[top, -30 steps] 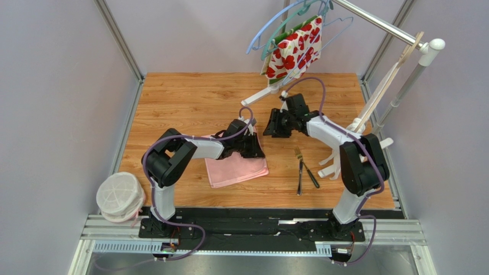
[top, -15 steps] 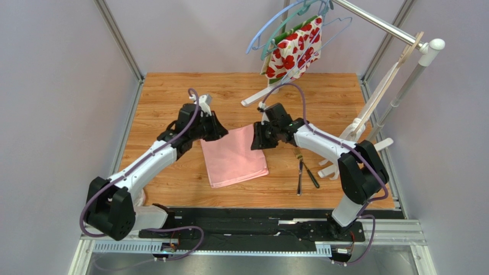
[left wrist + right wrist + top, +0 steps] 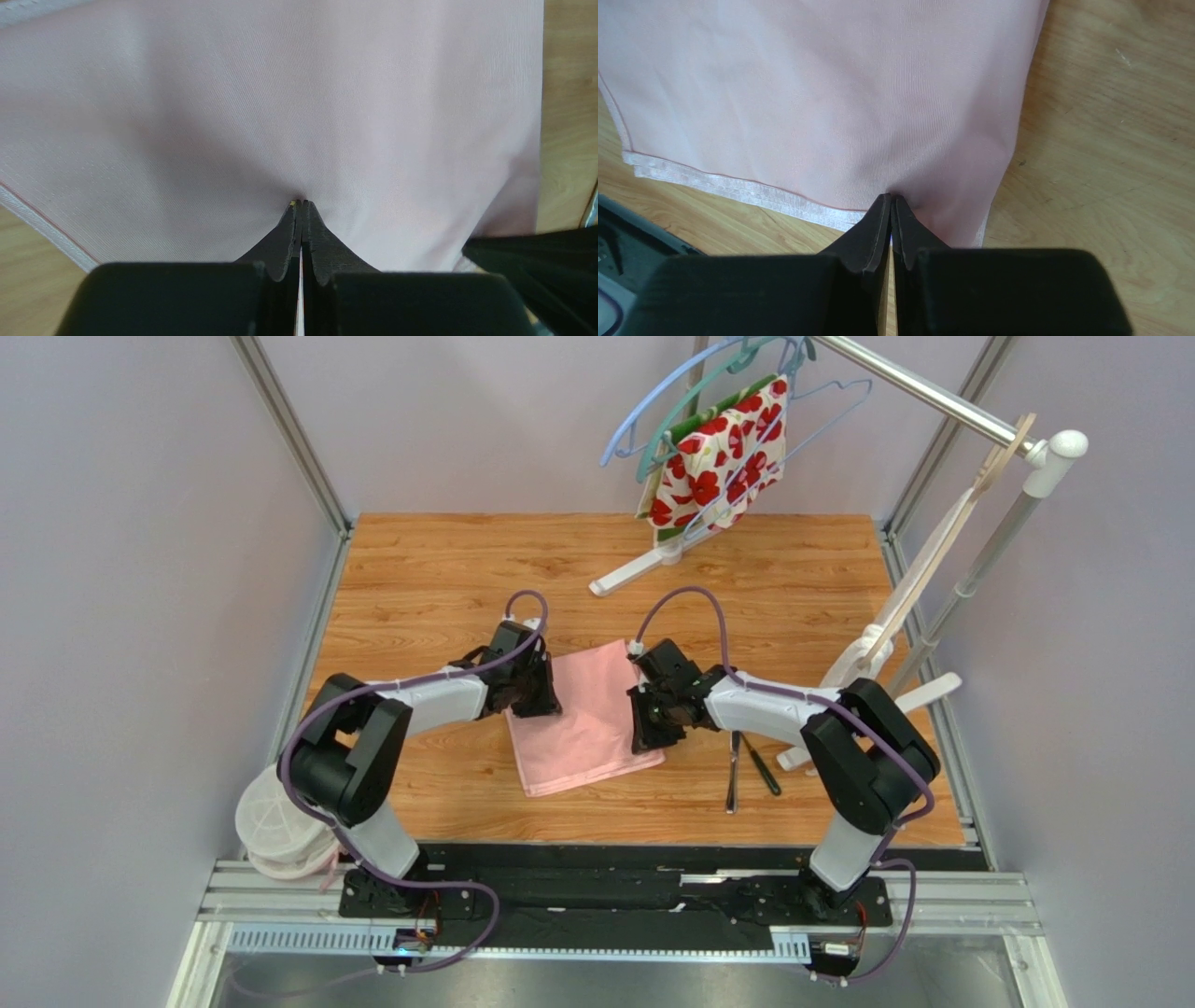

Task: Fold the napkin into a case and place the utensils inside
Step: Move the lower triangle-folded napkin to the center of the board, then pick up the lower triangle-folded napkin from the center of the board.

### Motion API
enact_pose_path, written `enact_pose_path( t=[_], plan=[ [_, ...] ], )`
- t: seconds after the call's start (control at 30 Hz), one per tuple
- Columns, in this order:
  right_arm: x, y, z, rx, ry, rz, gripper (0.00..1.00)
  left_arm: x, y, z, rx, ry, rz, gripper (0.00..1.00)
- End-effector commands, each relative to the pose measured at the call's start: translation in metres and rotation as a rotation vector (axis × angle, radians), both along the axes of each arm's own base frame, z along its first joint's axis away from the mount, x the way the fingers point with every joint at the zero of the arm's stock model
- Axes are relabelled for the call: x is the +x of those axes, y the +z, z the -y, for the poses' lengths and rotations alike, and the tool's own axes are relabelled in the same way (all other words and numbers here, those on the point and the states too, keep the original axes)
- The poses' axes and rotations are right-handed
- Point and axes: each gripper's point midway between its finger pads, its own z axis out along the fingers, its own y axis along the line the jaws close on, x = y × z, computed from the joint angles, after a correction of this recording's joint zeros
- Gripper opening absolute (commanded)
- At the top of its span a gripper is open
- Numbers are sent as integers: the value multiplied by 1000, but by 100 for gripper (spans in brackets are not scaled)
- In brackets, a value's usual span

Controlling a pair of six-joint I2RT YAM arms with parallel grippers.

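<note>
Left gripper pinched shut on plain light-pink soft cloth napkin spread ahead; right gripper shut on its hemmed edge. Slim silver fork beside it, tines hidden under arm.

The pink napkin fills almost the whole view. The left gripper has its two black fingers squeezed together, and the tips pinch a little bit of the cloth. The brown wooden table shows along the right edge. A dark shape sits in the bottom right corner.
</note>
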Motion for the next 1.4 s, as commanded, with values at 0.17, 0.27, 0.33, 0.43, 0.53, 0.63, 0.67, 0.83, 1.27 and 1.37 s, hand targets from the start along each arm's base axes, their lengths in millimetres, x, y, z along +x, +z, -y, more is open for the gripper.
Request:
enact_pose_path(
  t=[0.17,0.27,0.33,0.43,0.53,0.63,0.67,0.83,1.27,1.37],
  plan=[
    [76,-19,36,-112,-126,94,7,-96,-24,28,0,-16,-128,0],
    [89,-9,57,-218,-142,133,7,-91,-7,23,21,-8,-77,0],
    [86,-4,58,-218,-109,149,8,-85,2,6,110,14,-39,0],
    [81,8,54,-178,-88,159,9,-68,29,0,151,-6,48,7],
    [74,24,53,-162,-83,172,13,-59,48,-2,166,-29,64,13],
    [63,49,55,-192,-65,241,23,-57,71,-10,166,-19,120,22],
    [58,55,56,-222,-53,259,25,-59,81,-16,153,-3,147,27],
    [23,82,19,-183,173,345,73,-65,87,-68,35,157,53,38],
    [-85,44,-90,-106,852,255,74,-82,145,-136,-86,438,194,40],
    [-89,31,-96,-128,877,241,71,-83,146,-133,-104,413,197,40]
  ],
)
